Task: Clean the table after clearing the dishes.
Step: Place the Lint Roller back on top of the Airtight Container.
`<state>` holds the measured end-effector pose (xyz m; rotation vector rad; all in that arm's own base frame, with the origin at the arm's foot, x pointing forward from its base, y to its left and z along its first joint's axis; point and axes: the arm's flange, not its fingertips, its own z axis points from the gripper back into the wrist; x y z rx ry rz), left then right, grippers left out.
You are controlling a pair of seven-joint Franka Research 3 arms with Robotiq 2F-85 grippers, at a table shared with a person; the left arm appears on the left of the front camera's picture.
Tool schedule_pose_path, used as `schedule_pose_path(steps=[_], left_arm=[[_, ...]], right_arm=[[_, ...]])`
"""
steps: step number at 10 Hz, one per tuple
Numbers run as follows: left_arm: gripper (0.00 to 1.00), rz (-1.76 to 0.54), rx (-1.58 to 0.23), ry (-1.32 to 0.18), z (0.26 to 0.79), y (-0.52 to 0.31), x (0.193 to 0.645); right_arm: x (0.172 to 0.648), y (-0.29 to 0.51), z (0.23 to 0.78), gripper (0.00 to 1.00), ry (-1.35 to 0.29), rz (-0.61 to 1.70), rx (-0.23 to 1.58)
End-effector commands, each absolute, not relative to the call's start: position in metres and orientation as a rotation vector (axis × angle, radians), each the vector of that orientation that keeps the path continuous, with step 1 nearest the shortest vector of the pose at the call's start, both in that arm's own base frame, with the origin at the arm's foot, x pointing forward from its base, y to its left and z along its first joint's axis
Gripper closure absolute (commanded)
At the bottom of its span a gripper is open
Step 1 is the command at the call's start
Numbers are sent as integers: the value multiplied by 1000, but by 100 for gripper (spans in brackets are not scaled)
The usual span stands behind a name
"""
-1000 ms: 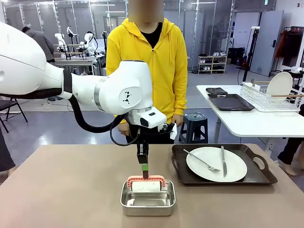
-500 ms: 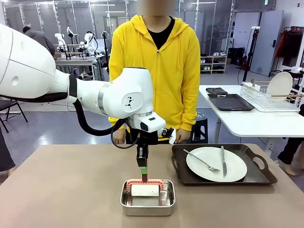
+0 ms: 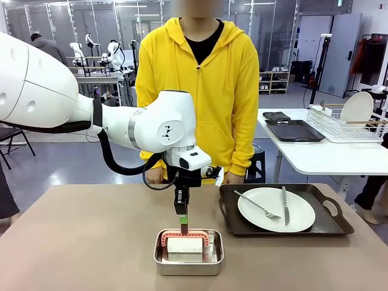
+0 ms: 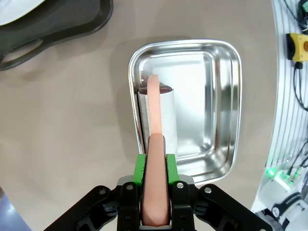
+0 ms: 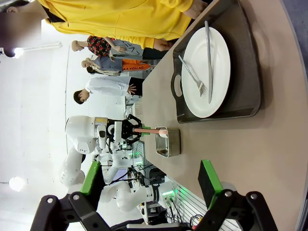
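Observation:
My left gripper (image 3: 183, 222) points straight down over the tan table (image 3: 91, 242) and is shut on the pink handle (image 4: 154, 110) of a cleaning roller. Its white roll (image 3: 185, 245) lies inside a small steel pan (image 3: 188, 267) near the front edge; the left wrist view has the roll (image 4: 168, 122) against the pan's (image 4: 214, 96) side wall. To the right, a white plate (image 3: 276, 209) with a fork (image 3: 257, 205) and knife (image 3: 285, 206) rests on a black tray (image 3: 327, 227). My right gripper (image 5: 150, 180) is open in the air, looking across the table at the plate (image 5: 214, 91).
A person in a yellow hoodie (image 3: 200, 91) stands at the far edge, hands near the table. A white table (image 3: 315, 154) at back right holds a black tray (image 3: 295, 130) and a dish rack (image 3: 345, 124). Bare tabletop spreads to the left of the pan.
My left gripper has sunk a little, lowering the roller deeper into the pan. The person has stepped to the right and closer to the table.

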<state>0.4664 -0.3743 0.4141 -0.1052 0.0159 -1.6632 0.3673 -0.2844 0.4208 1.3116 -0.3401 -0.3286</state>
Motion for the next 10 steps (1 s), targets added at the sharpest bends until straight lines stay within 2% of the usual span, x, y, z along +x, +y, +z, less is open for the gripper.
schedule_pose_path(steps=[1, 10], left_arm=[[79, -1695, -110, 60, 395, -367, 487], [79, -1658, -132, 56, 413, -376, 478]], right_arm=[[365, -284, 423, 0, -345, -327, 1312], [365, -284, 423, 0, -345, -327, 1312]])
